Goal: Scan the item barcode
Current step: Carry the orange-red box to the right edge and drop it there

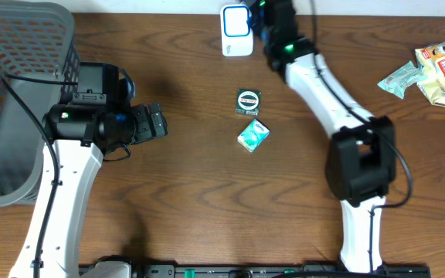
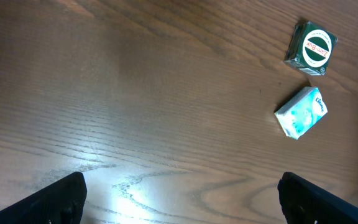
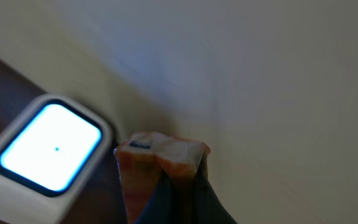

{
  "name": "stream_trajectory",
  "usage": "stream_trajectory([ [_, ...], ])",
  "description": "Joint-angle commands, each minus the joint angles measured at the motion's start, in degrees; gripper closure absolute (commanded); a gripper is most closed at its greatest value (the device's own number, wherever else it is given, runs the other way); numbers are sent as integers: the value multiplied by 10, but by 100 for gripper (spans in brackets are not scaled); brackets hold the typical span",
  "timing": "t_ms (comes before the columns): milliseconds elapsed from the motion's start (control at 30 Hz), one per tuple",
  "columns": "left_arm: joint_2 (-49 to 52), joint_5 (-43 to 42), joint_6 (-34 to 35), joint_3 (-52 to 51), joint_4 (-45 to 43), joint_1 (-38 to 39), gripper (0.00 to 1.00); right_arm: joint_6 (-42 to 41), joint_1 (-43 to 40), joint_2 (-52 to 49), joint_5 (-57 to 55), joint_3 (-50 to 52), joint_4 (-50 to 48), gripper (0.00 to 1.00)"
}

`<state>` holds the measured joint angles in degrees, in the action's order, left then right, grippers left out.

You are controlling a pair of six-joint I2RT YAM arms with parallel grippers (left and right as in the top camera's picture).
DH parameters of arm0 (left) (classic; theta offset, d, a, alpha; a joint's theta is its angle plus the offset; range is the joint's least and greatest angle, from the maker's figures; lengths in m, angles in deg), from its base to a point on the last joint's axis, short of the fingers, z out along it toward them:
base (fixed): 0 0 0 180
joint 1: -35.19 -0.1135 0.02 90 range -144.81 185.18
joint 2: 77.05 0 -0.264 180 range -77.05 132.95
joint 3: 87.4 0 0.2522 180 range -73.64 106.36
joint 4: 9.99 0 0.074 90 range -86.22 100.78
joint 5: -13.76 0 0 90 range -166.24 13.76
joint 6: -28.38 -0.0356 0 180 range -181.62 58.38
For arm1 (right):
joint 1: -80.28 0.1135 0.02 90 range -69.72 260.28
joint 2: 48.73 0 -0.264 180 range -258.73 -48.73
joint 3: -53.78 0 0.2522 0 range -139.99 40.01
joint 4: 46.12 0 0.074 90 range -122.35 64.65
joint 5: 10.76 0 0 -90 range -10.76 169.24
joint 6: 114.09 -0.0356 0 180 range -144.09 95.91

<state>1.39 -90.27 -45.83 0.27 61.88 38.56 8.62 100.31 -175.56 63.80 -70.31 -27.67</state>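
Observation:
My right gripper [image 1: 266,22] reaches to the table's far edge, right beside the white scanner [image 1: 236,29]. In the right wrist view it [image 3: 180,186] is shut on a small orange-and-white packet [image 3: 157,158], held up close to the scanner's glowing screen [image 3: 48,152]. No barcode shows on the packet from here. My left gripper [image 1: 161,123] hovers over bare wood at the left, wide open [image 2: 180,199] with nothing between its fingers [image 2: 55,199].
A green box with a round label [image 1: 249,101] [image 2: 312,48] and a teal packet [image 1: 253,135] [image 2: 300,112] lie mid-table. A grey basket [image 1: 14,93] fills the left edge. Snack packets [image 1: 439,73] lie at the far right.

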Motion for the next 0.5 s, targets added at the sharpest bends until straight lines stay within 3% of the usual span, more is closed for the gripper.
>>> stream_trajectory([
  [0,0,4,-5,2,1,-3,2,-31,-37,18,-8,-10,39,99],
  [467,0,4,-5,2,1,-3,2,-172,-247,17,-9,-6,263,99],
])
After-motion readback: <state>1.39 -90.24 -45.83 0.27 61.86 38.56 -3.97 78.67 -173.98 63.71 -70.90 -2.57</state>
